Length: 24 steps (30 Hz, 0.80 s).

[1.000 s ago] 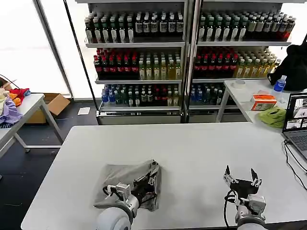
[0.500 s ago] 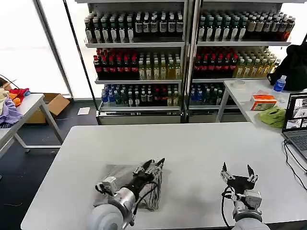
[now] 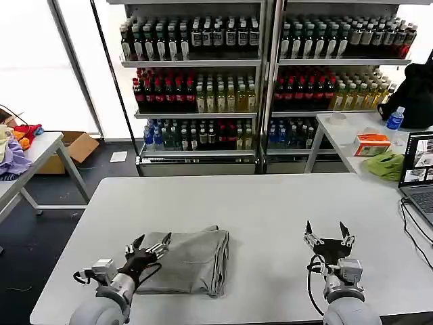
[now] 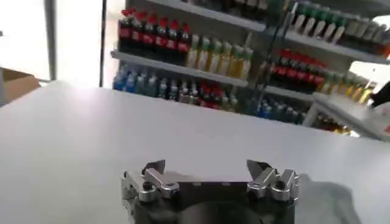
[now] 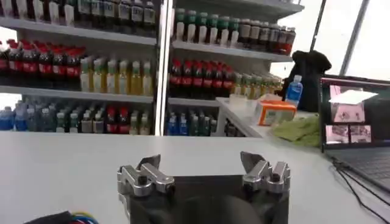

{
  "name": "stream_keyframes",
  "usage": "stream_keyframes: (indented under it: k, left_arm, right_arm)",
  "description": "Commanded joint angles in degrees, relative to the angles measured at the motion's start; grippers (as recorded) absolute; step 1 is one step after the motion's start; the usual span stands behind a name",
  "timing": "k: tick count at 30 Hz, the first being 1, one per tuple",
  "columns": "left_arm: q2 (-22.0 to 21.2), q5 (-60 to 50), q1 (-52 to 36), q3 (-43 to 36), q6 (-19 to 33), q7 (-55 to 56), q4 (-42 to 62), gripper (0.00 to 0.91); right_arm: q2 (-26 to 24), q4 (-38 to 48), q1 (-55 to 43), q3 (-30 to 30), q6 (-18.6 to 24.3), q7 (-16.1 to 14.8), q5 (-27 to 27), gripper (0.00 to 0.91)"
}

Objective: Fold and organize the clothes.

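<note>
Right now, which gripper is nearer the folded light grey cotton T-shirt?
Left. The left gripper is open at the folded light grey cotton T-shirt's left edge, over the white table. The right gripper is open too, well off to the shirt's right.

**Cloth, metal and a matt top**

My folded T-shirt [image 3: 186, 261] is soft, matt grey cotton, faintly creased. The tabletop [image 3: 270, 203] under it looks smooth, pale, low-sheen. My left end effector [image 3: 150, 248] and right end effector [image 3: 329, 235] show brushed silvery metal over black housing.
</note>
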State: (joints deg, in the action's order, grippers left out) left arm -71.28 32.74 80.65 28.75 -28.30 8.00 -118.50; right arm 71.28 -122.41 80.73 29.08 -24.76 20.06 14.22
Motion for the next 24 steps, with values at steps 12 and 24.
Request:
stream_keyframes:
  k: [12, 24]
  left_arm:
    - [0.38, -2.55, 3.01, 3.85, -0.81, -1.13, 2.67, 0.907]
    - [-0.69, -2.21, 2.91, 2.77, -1.00, -1.83, 3.05, 0.907]
  right_arm:
    - [-0.83, -1.04, 0.43, 0.21, -0.18, 0.05, 0.37, 0.907]
    - [-0.12, -0.60, 0.50, 0.00, -0.19, 0.07, 0.09, 0.907]
